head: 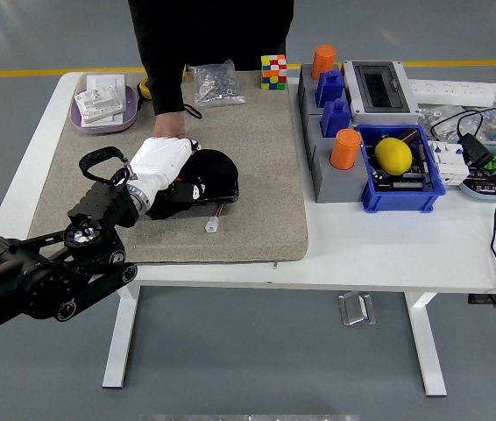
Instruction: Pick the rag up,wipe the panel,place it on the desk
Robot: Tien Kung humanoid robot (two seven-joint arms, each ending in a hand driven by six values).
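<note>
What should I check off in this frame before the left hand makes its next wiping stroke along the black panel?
1. Left hand on the rag: ok, it presses the dark cloth down on the black panel.
2. Grip on the rag: cannot tell, the fingers are hidden.
3. Panel steadied: cannot tell, the person's hand sits at its far edge, mostly hidden behind the robot's hand.
4. Panel on the grey mat: ok.
5. Stroke path to the right: not ok, a small white connector lies close beside the panel's near edge.
6. Right hand: not in view.
</note>
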